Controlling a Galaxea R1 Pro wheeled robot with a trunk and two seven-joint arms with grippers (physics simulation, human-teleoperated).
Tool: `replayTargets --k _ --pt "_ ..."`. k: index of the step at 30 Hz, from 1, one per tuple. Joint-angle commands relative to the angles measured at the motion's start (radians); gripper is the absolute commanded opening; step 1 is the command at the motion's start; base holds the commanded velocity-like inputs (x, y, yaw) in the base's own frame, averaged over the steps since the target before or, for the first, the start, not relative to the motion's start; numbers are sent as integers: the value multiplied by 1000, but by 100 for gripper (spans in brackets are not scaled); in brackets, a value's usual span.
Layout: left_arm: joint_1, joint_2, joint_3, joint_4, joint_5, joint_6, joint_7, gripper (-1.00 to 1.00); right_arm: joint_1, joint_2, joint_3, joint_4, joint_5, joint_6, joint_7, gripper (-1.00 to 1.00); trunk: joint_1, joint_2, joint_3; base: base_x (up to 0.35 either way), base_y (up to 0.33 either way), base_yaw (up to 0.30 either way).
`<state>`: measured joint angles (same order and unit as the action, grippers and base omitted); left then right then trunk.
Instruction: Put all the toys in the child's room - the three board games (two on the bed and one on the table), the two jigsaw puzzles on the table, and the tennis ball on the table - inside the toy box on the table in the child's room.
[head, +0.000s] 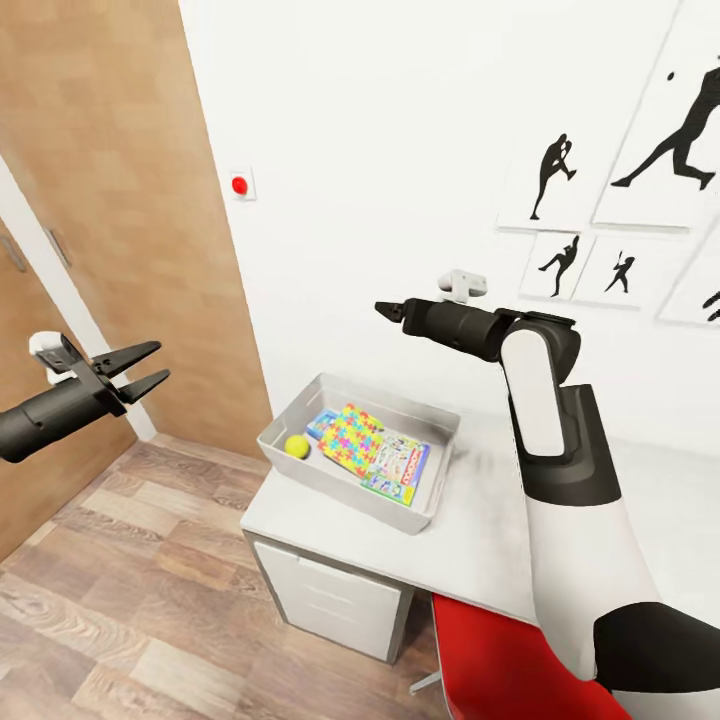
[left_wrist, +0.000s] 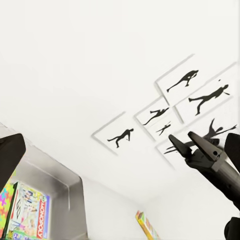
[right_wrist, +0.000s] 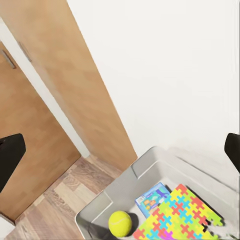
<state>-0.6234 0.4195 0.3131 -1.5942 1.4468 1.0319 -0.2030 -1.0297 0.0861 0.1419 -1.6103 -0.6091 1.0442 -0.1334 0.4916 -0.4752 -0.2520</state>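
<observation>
The light grey rectangular plastic toy box (head: 436, 470) with flared sides sits at the end of the pale grey tabletop (head: 490, 540), near its corner and close to the white wall. Inside it, a small yellow-green tennis ball (head: 296, 446) lies at the end nearest the wooden door (head: 130, 200), touching the bin floor beside a mostly blue flat game box (head: 322, 421) whose corner peeks out from under a thin square jigsaw puzzle (head: 352, 440) of yellow, green, blue, pink and orange interlocking pieces. The puzzle lies tilted over a white and green printed game box (head: 400, 468) that fills the other end of the bin. In the left wrist view another colourful flat box (left_wrist: 147, 225) lies on the tabletop well apart from the bin. The right gripper (head: 388, 310) hovers above the toy box, empty, and I cannot tell how far its fingers are parted from the head view; the left wrist view shows them (left_wrist: 192, 145) spread apart. The left gripper (head: 140, 368) hangs over the wood plank floor (head: 130, 600) beside the door, its jaws open and empty. Black sports-silhouette pictures (head: 620, 170) hang on the wall, and a red chair (head: 510, 660) stands at the tabletop.
</observation>
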Motion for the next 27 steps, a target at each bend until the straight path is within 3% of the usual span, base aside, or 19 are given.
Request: replayTargets --k 1,19,27 --pt "-1 0 1 0 -10 4 -10 100 -1 0 -1 0 -10 3 -11 100 1 -2 0 0 0 -190" --pt "-2 -1 0 0 -9 4 -10 100 5 -3 -17 0 -11 3 -14 100 1 -2 24 0 0 -194" --pt "-2 -1 0 0 -9 4 -10 100 7 -27 -25 0 -20 3 -14 100 1 -2 34 0 0 -195"
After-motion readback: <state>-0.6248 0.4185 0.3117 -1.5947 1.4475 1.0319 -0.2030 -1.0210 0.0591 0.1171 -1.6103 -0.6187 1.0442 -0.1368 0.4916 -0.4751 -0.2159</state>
